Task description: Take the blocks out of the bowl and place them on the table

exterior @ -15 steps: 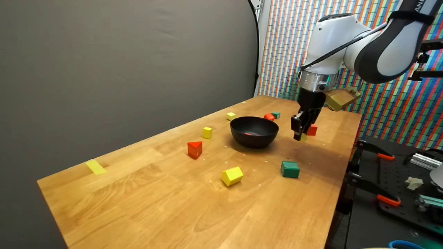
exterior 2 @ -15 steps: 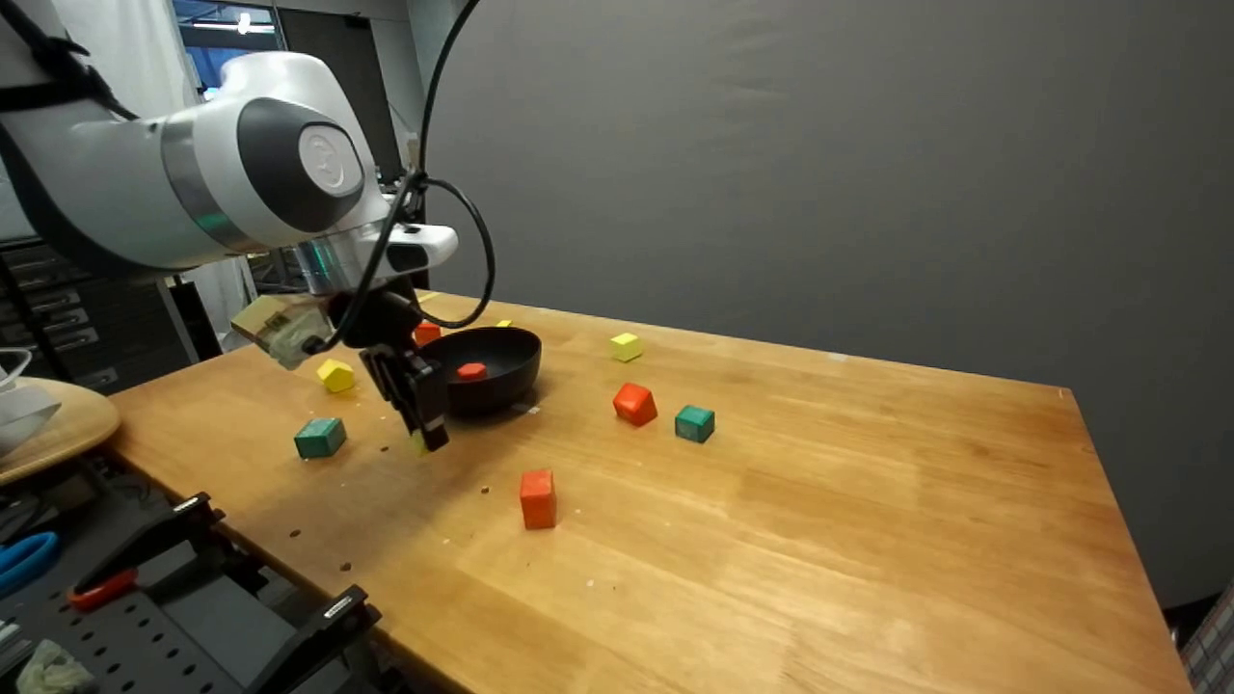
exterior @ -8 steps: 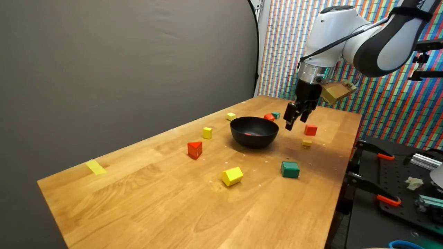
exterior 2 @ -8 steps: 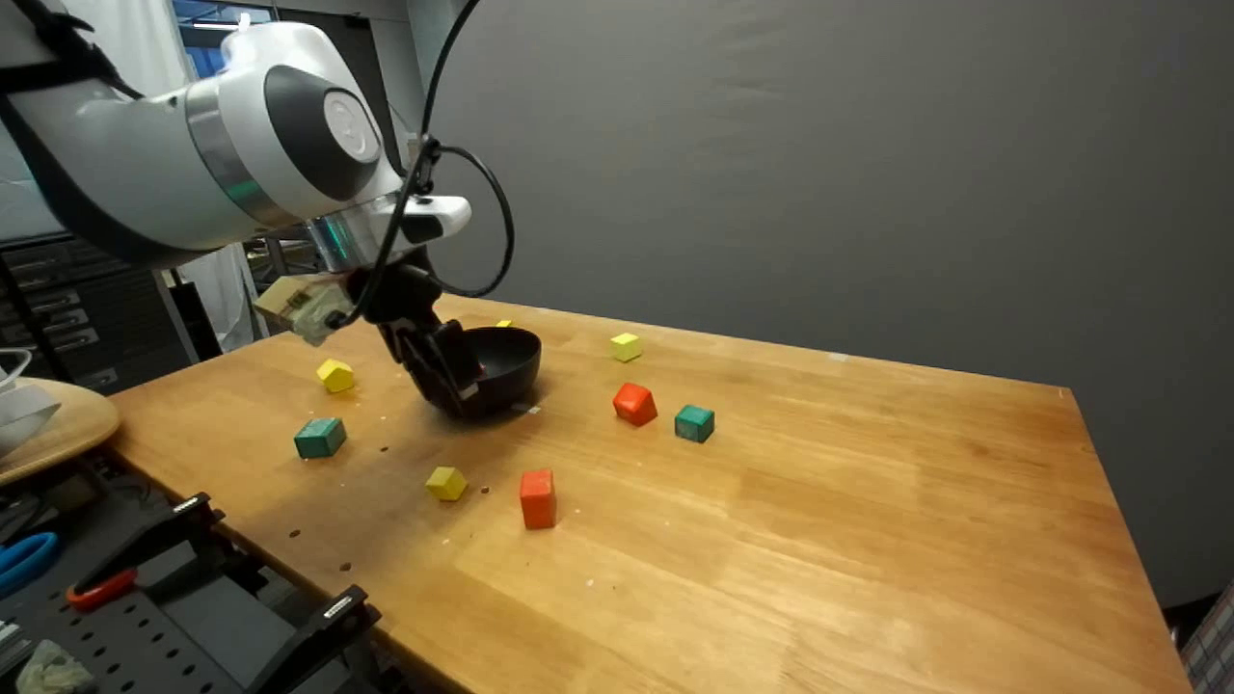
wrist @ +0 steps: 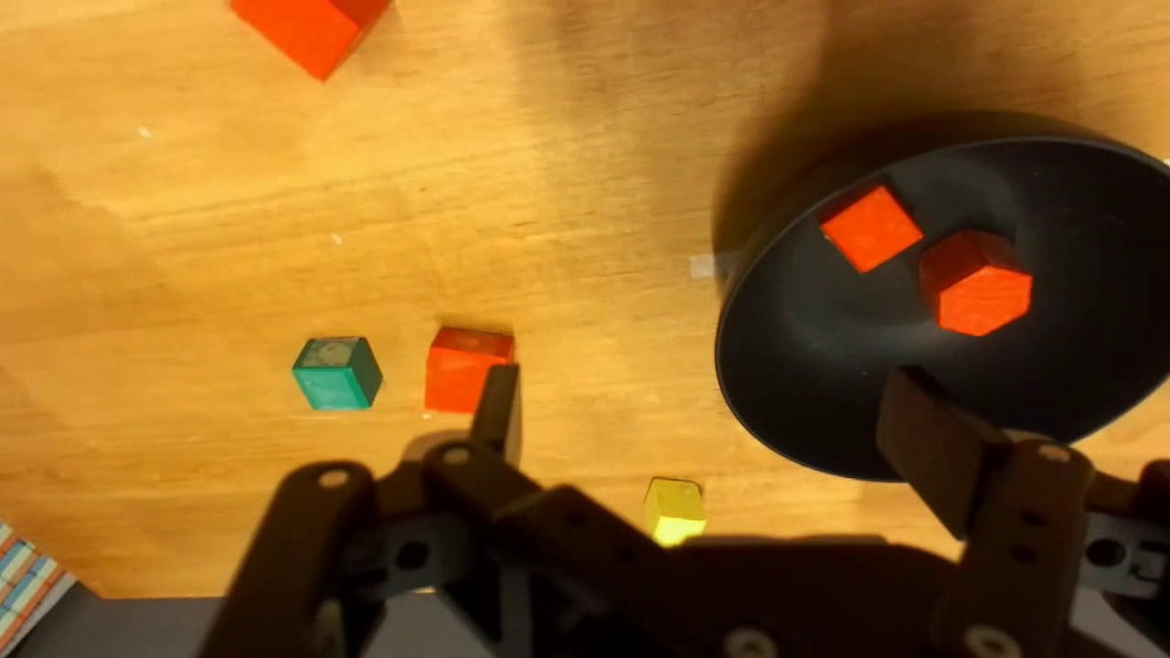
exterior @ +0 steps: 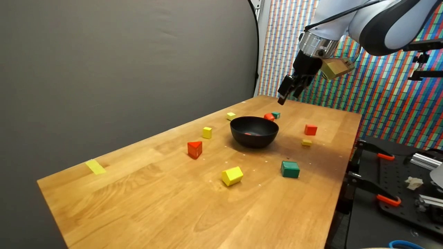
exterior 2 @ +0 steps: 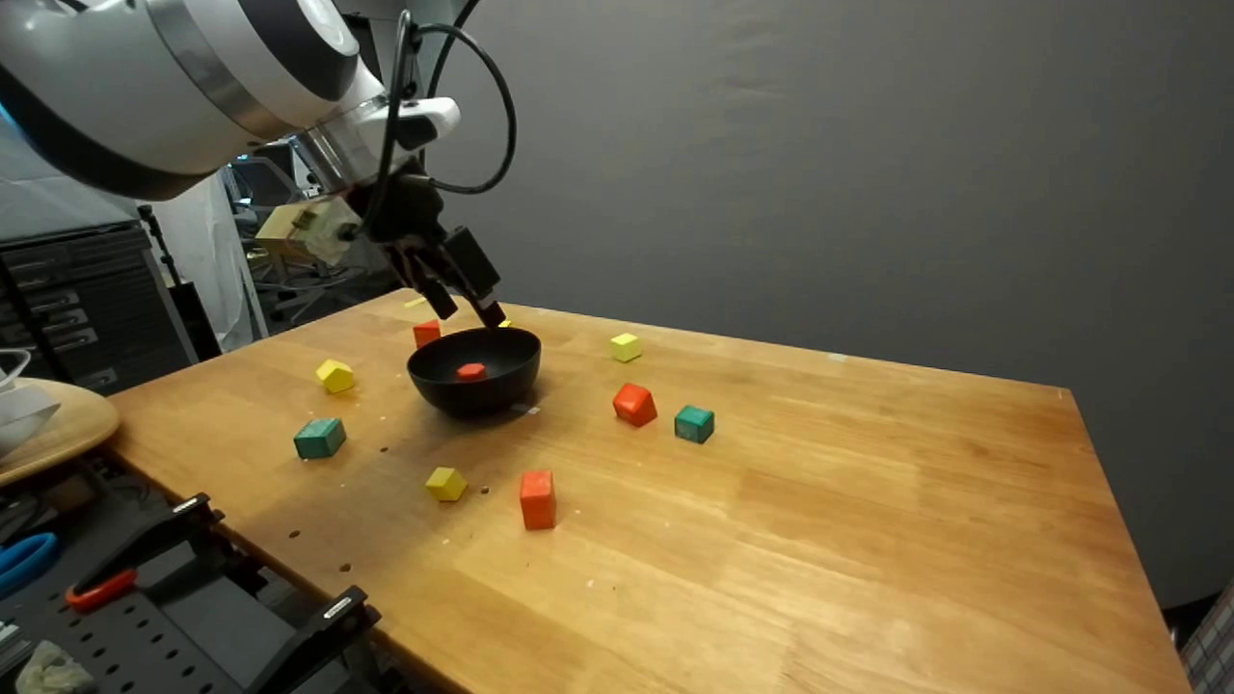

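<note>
The black bowl (exterior: 254, 141) stands upright on the wood-grain table (exterior 2: 868, 501). Two red blocks lie inside it in the wrist view: a flat-faced one (wrist: 871, 228) and a six-sided one (wrist: 983, 297). With its fingers spread wide and nothing between them, my gripper (exterior 2: 470, 313) hangs above the bowl's far side, tilted. From the wrist the gripper (wrist: 708, 411) overlaps the bowl with its right finger only. Out on the table sit a small yellow block (exterior 2: 446, 484), a red brick (exterior 2: 538, 499), a red block (exterior 2: 634, 405) and a green block (exterior 2: 694, 424).
More blocks are spread around the bowl: green (exterior: 290, 169), yellow (exterior: 232, 176), red (exterior: 195, 149) and two small yellow ones (exterior: 207, 133). A flat pale-yellow scrap (exterior: 96, 166) lies near the table's end. Black clamps (exterior 2: 318, 636) grip the table's edge.
The small yellow block has been let go and now rests on the table. My gripper has opened, risen and moved from beside the bowl to above its far side.
</note>
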Controlling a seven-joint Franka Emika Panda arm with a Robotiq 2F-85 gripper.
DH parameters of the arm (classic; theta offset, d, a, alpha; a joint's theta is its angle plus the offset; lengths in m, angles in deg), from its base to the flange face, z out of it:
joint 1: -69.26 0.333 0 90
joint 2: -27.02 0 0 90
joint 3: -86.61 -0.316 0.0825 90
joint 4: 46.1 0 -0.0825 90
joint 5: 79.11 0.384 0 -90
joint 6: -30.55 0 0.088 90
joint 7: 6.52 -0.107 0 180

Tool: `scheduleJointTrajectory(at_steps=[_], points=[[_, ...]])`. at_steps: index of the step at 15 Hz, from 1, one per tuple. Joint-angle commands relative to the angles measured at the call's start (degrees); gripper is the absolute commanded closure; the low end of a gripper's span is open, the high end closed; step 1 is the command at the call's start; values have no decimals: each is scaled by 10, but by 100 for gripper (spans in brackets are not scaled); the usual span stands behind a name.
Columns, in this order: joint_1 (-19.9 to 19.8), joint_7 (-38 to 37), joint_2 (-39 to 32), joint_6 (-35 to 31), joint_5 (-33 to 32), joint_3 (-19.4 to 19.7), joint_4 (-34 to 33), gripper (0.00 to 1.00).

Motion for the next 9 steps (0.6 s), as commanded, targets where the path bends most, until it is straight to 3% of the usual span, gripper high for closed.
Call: scheduleJointTrajectory(at_steps=[1,6,9], points=[[0,0,-3,0,0,0,0,0],[23,41,-100,16,47,-17,-62,0],[37,112,-189,45,146,-62,-129,0]])
